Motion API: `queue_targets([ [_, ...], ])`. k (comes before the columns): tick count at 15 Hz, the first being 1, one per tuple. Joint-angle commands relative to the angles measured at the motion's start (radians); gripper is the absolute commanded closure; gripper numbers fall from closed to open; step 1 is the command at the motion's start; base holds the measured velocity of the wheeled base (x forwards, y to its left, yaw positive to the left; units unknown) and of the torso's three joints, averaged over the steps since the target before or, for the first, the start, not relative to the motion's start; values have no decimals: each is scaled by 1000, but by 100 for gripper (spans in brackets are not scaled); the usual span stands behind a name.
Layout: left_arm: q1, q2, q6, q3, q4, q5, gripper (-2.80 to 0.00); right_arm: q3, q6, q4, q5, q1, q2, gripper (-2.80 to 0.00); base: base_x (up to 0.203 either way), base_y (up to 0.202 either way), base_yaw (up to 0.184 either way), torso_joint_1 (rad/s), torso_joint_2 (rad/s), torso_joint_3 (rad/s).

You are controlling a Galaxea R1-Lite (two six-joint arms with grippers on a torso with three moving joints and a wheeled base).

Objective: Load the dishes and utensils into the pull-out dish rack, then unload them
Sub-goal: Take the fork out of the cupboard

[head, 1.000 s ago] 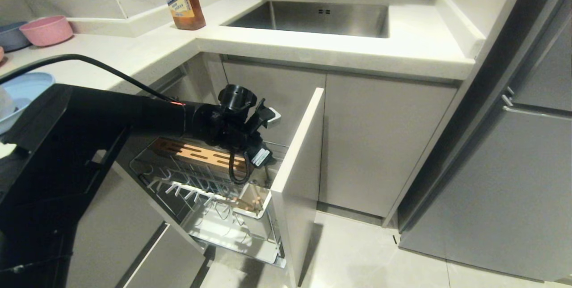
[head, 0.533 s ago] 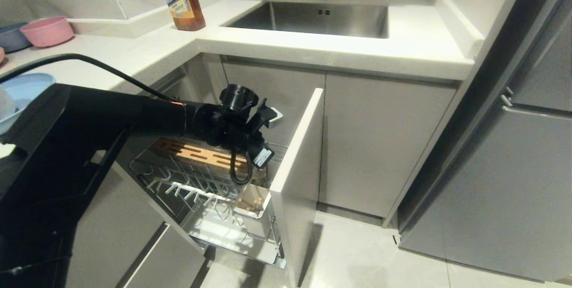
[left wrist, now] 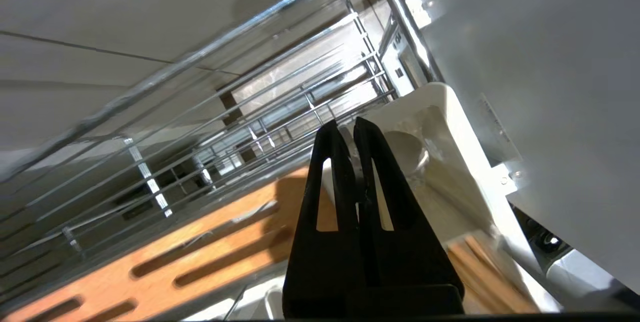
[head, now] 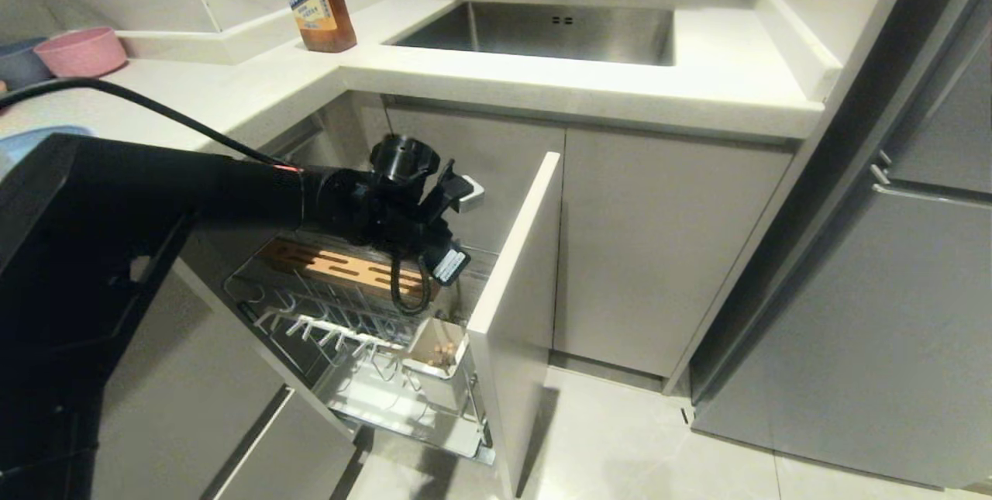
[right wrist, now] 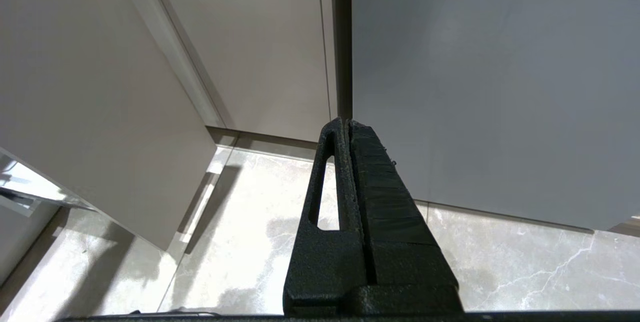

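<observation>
Lifting since earlier, left end effector [left wrist: 348,127] now closed, above utensil cup [head: 443,353]

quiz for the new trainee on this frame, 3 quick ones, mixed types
1. True or false: the pull-out dish rack is pushed fully into the cabinet.
2. The left tool hangs over: A) the sink B) the white utensil cup C) the pink bowl.
3. Which pale sticks stand in that cup?
Key: 1 false, it is pulled out; 2 B; 3 the chopsticks.
</observation>
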Motion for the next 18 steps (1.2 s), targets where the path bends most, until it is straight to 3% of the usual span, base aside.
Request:
queue_targets([
  [1,-1,-57,-3,13,0,0,0,0,0,0,-1,0,1,0,0,0,0,0,0,0],
  [14,-9,-369,-95,126,5,-6,0,0,0,0,0,0,1,0,0,0,0,0,0,0],
  [18,-12,-531,-169,189,1,-61,0,0,0,0,-1,0,1,0,0,0,0,0,0,0],
])
